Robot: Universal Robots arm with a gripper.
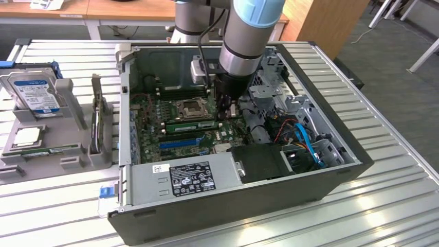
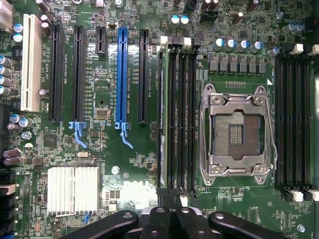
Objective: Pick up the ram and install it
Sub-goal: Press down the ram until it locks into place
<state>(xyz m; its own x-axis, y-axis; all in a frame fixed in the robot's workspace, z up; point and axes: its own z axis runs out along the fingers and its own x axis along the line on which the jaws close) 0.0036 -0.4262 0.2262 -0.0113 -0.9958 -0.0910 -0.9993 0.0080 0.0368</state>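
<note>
Gripper (image 2: 172, 219) at lower centre of wrist view, jaws fully closed, holding nothing visible. Just beyond it, ram (image 2: 161, 114) seated on edge in outermost slot of the memory bank beside CPU socket (image 2: 237, 132), centre frame. Blue expansion slot (image 2: 121, 74) farther off.

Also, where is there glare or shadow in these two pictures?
Exterior view: bright glare on the metal slatted table at the exterior view's lower right; the arm shades the case interior beneath it. Wrist view: a bright glare patch on the motherboard between the heatsink and the gripper, a soft shine on the heatsink, no dark shadow inside the CPU socket.
</note>
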